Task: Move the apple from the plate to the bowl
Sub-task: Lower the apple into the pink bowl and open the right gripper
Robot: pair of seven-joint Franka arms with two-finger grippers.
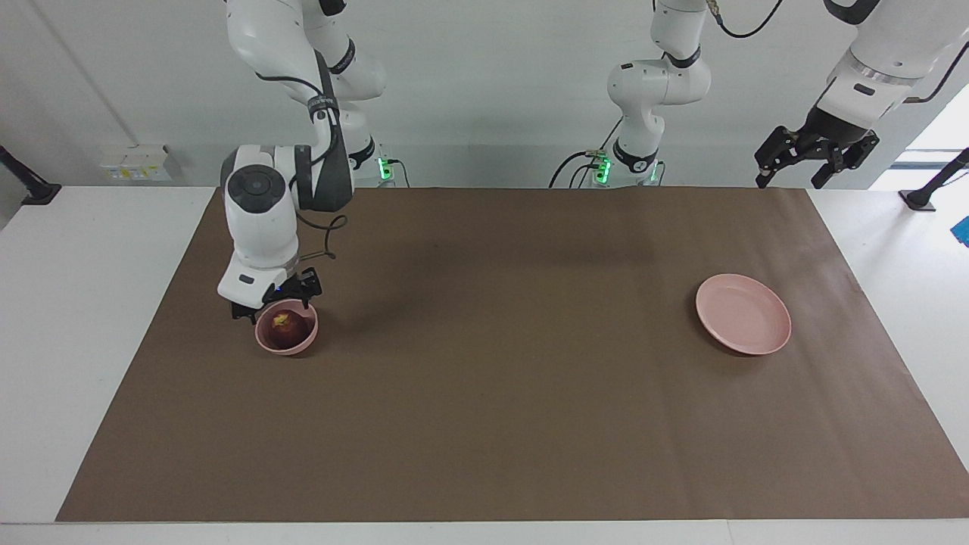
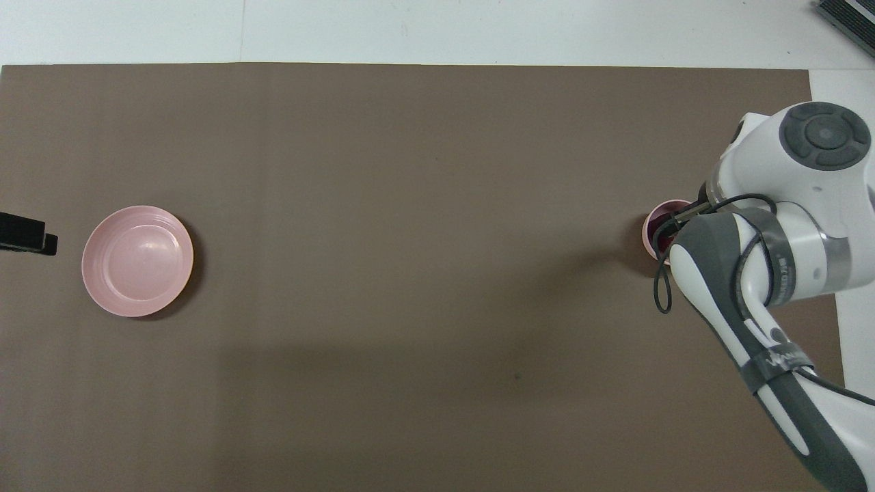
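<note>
Nearest you on the counter (image 1: 484, 454), the bowl (image 1: 263, 339) toward the right arm's end already holds the apple (image 1: 285, 324), while the plate (image 1: 743, 314) sits bare. Your right gripper (image 1: 276, 300) hangs just over the bowl (its jaws stand open), so the placing step looks done and next you'd lift straight clear. Your left gripper (image 1: 791, 178) waits aloft, jaws spread.

From overhead, my right arm (image 2: 759, 273) covers about the right half of the bowl (image 2: 657, 217), leaving its left side in view; the apple inside is a dark smear. The left gripper (image 2: 27, 234) is cut by the frame edge.
</note>
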